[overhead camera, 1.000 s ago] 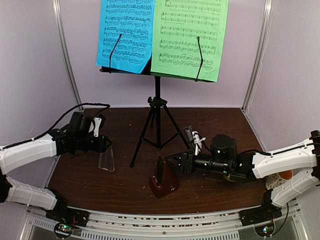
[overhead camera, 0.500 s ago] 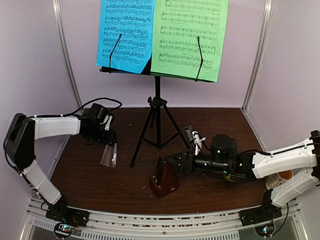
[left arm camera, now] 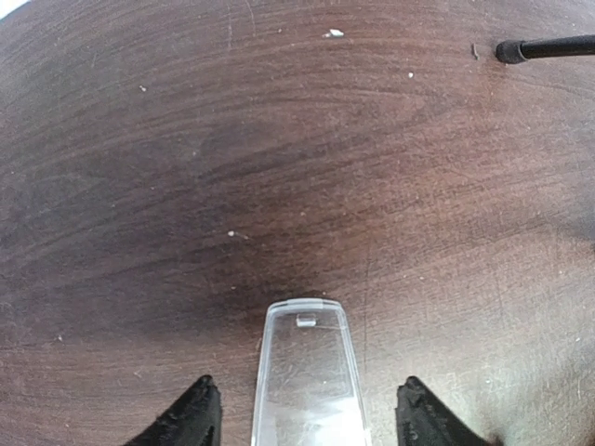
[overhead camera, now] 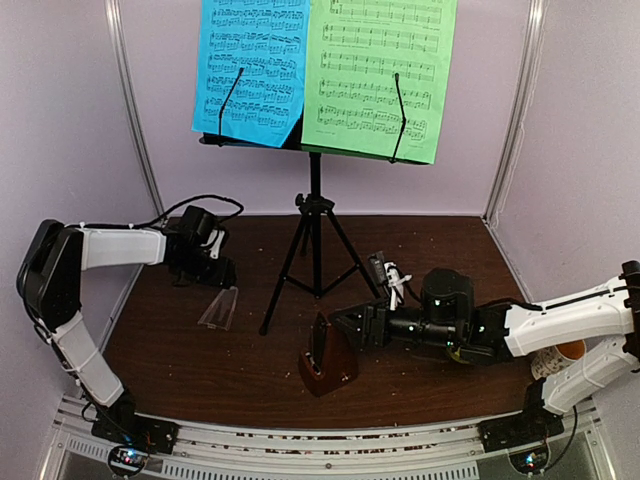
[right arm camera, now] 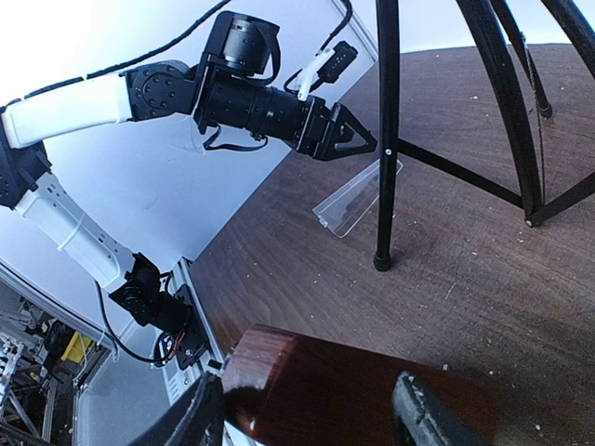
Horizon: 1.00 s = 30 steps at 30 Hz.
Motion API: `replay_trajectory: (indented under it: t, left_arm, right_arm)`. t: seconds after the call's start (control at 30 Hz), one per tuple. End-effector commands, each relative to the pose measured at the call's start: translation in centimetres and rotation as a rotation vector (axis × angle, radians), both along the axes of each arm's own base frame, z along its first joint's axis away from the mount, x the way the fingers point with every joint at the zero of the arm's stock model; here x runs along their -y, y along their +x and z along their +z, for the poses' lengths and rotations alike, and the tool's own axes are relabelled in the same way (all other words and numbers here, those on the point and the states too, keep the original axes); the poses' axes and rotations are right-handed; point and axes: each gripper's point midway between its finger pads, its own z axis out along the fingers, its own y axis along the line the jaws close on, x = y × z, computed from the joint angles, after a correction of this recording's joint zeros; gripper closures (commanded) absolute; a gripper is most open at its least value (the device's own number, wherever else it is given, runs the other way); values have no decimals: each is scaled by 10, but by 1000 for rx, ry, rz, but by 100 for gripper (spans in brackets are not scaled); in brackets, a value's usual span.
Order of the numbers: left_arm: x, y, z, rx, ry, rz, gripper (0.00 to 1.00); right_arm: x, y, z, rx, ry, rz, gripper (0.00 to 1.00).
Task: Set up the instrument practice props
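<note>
The black music stand (overhead camera: 315, 215) stands at the back centre on its tripod, with a blue sheet (overhead camera: 250, 70) and a green sheet (overhead camera: 380, 75) on its desk. The reddish-brown metronome (overhead camera: 325, 365) stands in front of the tripod, and my right gripper (overhead camera: 347, 328) is part open around it. In the right wrist view the metronome (right arm camera: 325, 390) fills the gap of that gripper (right arm camera: 307, 409). Its clear cover (overhead camera: 218, 308) lies flat on the table at the left. My left gripper (overhead camera: 222, 274) is open just behind it. The cover (left arm camera: 307, 372) lies loose below the left gripper (left arm camera: 307, 423), clear of both fingers.
A tripod foot (left arm camera: 544, 48) rests ahead and to the right of the cover, and another leg (right arm camera: 386, 139) stands between the metronome and the cover. A mug (overhead camera: 565, 352) sits partly hidden behind my right arm at the far right. Walls close in the table on three sides.
My left gripper carried the clear cover toward the back, then opened; the cover left its jaws and now lies flat on the table. The right arm and metronome have not moved.
</note>
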Motion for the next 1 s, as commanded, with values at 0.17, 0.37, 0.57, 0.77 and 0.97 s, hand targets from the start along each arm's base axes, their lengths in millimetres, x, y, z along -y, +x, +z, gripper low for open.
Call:
replay_trajectory:
  t: [0.17,0.37,0.57,0.77,0.97]
  left_arm:
    - [-5,-19,59,182,-95,-8,29]
    - [3,-50,86,269,-150,-85,26]
    - [14,-76,104,338,-207,-147,26]
    - [48,-112,114,400,-241,-289,28]
    - [64,-138,107,409,-312,-352,31]
  right_arm:
    - [12,-5,-27,-32,-173,20,33]
    - [19,-11,-5,-18,-145,27,30]
    - [50,-22,-38,-69,-200,-14,29]
    - [57,-30,-94,-159,-242,-13,40]
    - [45,-28,-113,-185,-239,-2,51]
